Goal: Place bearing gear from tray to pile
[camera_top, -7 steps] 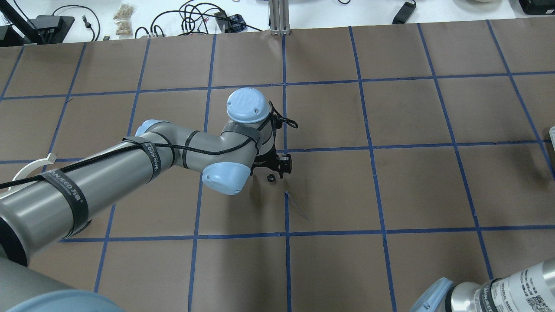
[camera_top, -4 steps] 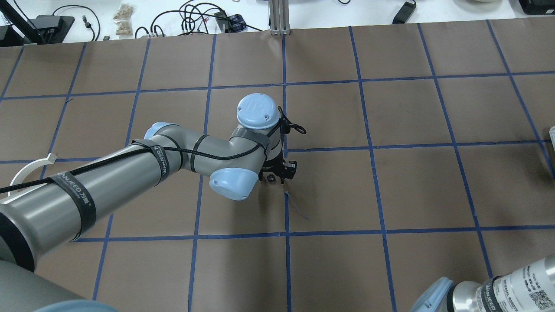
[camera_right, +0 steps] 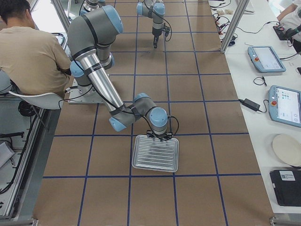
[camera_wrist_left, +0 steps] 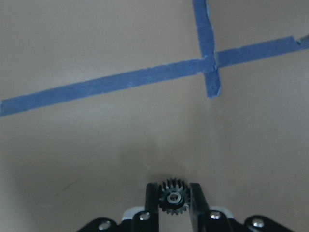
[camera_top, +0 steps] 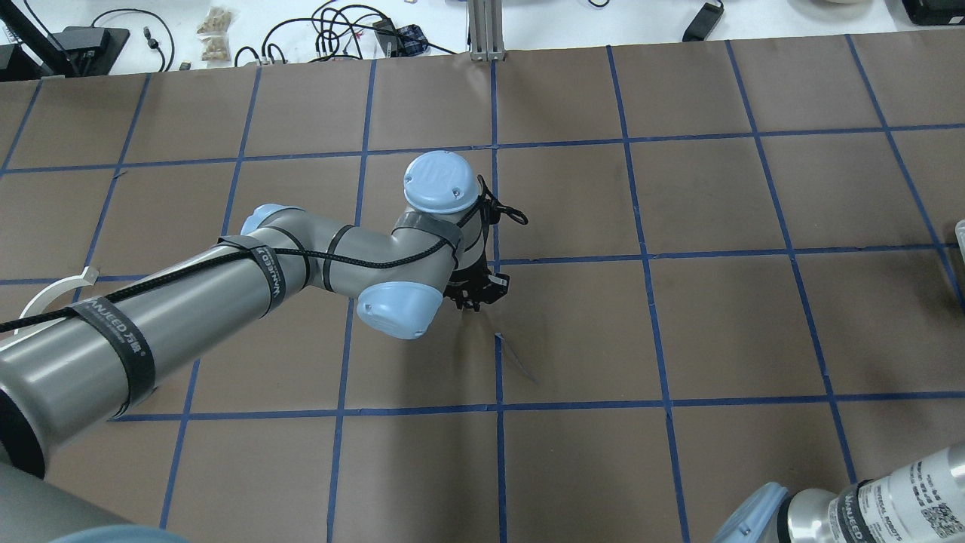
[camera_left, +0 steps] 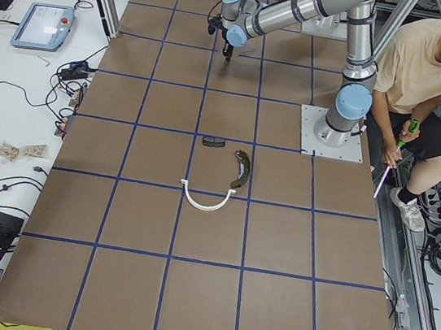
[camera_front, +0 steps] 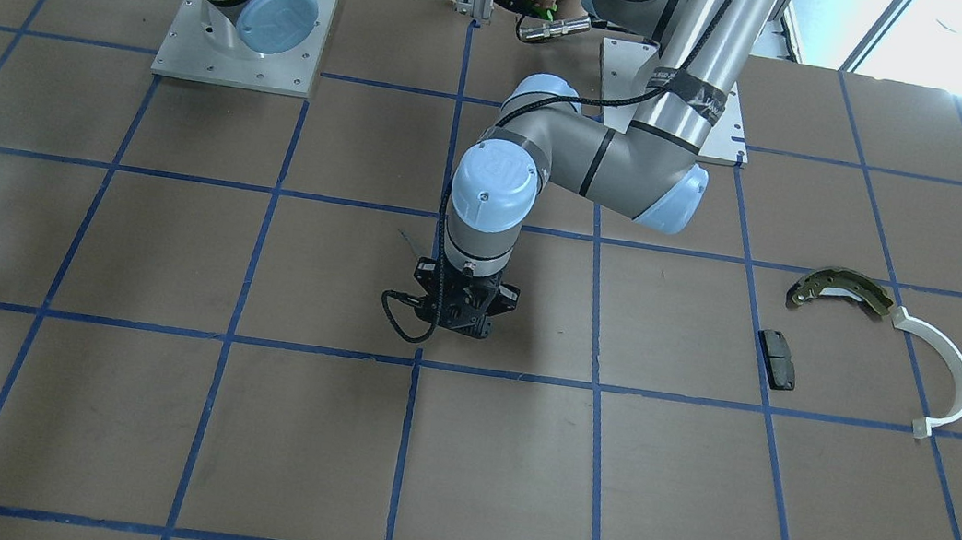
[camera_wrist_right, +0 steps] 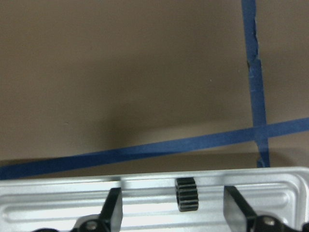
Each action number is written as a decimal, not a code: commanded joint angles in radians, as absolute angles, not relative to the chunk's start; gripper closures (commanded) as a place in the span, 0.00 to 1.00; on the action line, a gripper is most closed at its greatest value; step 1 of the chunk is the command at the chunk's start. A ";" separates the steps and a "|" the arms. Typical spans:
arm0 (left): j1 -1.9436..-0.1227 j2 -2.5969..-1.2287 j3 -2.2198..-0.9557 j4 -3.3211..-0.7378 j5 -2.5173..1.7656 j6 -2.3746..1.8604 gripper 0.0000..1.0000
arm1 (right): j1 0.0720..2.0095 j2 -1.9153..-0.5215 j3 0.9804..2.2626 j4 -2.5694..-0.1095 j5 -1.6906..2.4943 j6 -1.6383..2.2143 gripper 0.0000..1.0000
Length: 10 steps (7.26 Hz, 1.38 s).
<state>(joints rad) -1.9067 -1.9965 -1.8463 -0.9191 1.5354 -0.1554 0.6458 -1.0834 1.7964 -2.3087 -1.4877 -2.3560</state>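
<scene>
Well out to the left of the left arm's fingers (camera_wrist_left: 151, 199) lay the pile (camera_left: 240, 170). It was made up of a white plastic arc (camera_front: 950, 378), a bronze-and-grey brake shoe (camera_front: 841, 290) just beside one end of it, and a small black pad (camera_front: 777, 359) on the side nearer those fingers. The pile sat within this arm's half of the surface (camera_top: 603, 339), which is probably why this arm had the carrying job.

The left fingers were clenched on the bearing gear (camera_wrist_left: 173, 197), one on each side of its toothed rim, with the bore facing the wrist camera. Pinching across the teeth likely gave the fingers ridges to bite on, so the small part would not slip. They hung low over bare surface near the middle, with a blue tape cross (camera_wrist_left: 211, 63) ahead of the fingertips. Whether the gear was clear of the surface could not be told. The trip to the pile looked not yet made.

Far to the other side, the right arm's fingers (camera_wrist_right: 114, 208) were spread wide and released over the tray (camera_right: 155, 157), grasping nothing. A second gear (camera_wrist_right: 186, 194) stood on edge between them, touching neither, close inside the tray's rim. Its flat faces were turned toward the two fingers, so closing would probably meet flat metal rather than roll it away.
</scene>
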 commanded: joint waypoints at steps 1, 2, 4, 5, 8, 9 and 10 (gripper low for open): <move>-1.783 -1.950 -1.710 -1.161 1.566 -0.067 1.00 | 0.646 -1.081 1.799 -2.309 -1.493 -2.344 0.63; -1.682 -1.936 -1.609 -1.316 1.575 0.028 1.00 | 0.646 -1.078 1.798 -2.309 -1.496 -2.344 0.73; -1.497 -1.913 -1.563 -1.434 1.588 0.193 1.00 | 0.646 -1.092 1.796 -2.307 -1.529 -2.304 1.00; -1.412 -1.911 -1.583 -1.430 1.591 0.260 1.00 | 0.647 -1.092 1.799 -2.304 -1.532 -2.287 1.00; -1.165 -1.931 -1.589 -1.420 1.680 0.548 1.00 | 0.684 -1.221 1.833 -2.228 -1.516 -2.018 1.00; -1.097 -1.940 -1.606 -1.398 1.681 0.593 1.00 | 0.760 -1.264 1.867 -2.217 -1.517 -1.861 1.00; -1.053 -1.942 -1.641 -1.355 1.683 0.624 1.00 | 0.870 -1.319 1.917 -2.217 -1.513 -1.685 1.00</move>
